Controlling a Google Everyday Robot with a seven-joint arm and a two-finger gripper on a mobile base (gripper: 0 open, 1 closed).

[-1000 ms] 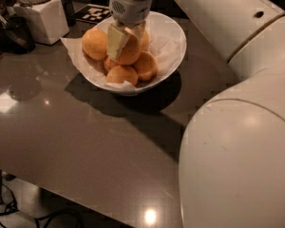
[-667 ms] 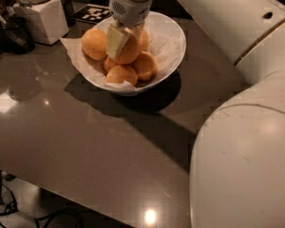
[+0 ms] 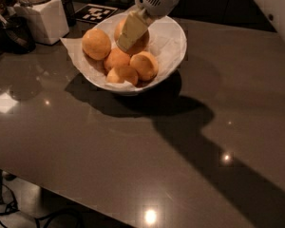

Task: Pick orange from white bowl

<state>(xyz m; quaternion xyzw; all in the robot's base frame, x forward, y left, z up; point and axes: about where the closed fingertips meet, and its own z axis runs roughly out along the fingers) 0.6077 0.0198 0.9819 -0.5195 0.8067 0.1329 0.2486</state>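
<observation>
1. position. the gripper (image 3: 128, 36) is just above the wide, shallow white bowl lined with crumpled white paper (image 3: 179, 51), at the bowl's rear half. it enters from above and from the far side, tilted so that its pale yellowish tip points down and toward the camera.

2. target. the round, dull-peeled orange from the back of the pile (image 3: 141, 45) is right at the gripper. peel shows on both sides of the tip, so the gripper overlaps the fruit's middle in this view. it touches the peel.

3. gripper state. it cannot be told whether the gripper is apart or clamped on the fruit; the far side of the contact is hidden by the gripper itself.

4. neighbours. four similar oranges share the bowl: one at the left rim (image 3: 96, 43), one in the centre (image 3: 116, 59), one at the front (image 3: 122, 74) and one at the front right (image 3: 144, 65). the centre one sits just below the gripper tip and is clear of the target.

5. governing relation. the target has no long axis; approach angle matters less than centring. the fruit is essentially at the gripper, not offset to any side. judged next move: with the grip confirmed, carry the orange up and out of the bowl.

6. risk. a dip during the lift could nudge the centre fruit or drag the paper lining.

7. surroundings. the bowl stands on a dark glossy surface (image 3: 133, 156); a white square jar (image 3: 43, 19) stands well apart at the rear left.
</observation>
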